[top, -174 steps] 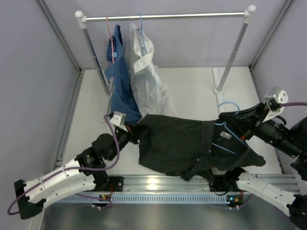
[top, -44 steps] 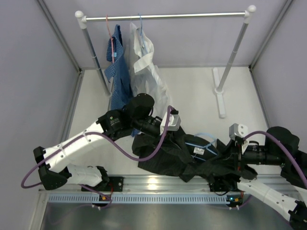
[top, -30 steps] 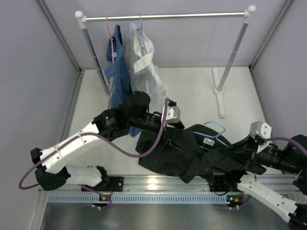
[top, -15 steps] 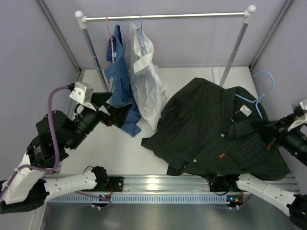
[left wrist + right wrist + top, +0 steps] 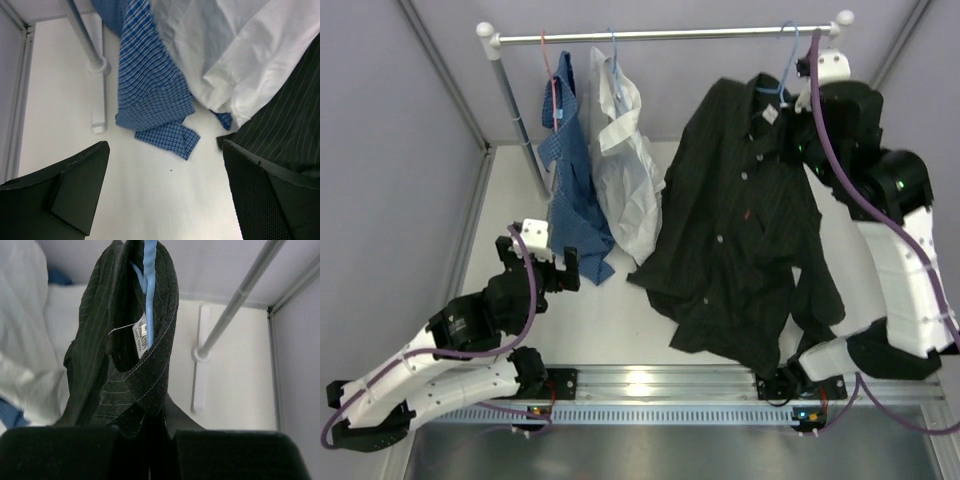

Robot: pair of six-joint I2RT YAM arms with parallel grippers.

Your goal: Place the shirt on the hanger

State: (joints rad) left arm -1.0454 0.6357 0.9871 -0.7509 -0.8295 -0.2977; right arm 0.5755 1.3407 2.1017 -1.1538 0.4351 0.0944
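Lowest in the top view, at the lower left, the left gripper (image 5: 165, 150) has its two fingers spread wide with nothing between them, above the white table (image 5: 620, 310). We count two arms, three shirts, three hangers, and one rail (image 5: 670, 36) on two posts.

The shirt (image 5: 740, 220) fills the right centre of the top view. Its long axis runs from the collar at the upper right, near the rail, down to the hem at the lower middle. The collar points up and away from us, the button front faces the camera, and a sleeve trails at the lower right. We cannot tell whether the hem rests on the table.

At the collar, the right gripper (image 5: 150, 432) has its fingers pressed together on the hanger (image 5: 787, 60), pinching the light-blue wire with the shirt's fabric wrapped around it. The hanger's hook rises toward the rail; we cannot tell whether it sits on it.

Farther back, at the upper left, the blue checked shirt (image 5: 570, 170) hangs on a red hanger (image 5: 552, 80). Touching its right side, the white shirt (image 5: 625, 150) hangs on a blue hanger (image 5: 613, 45).
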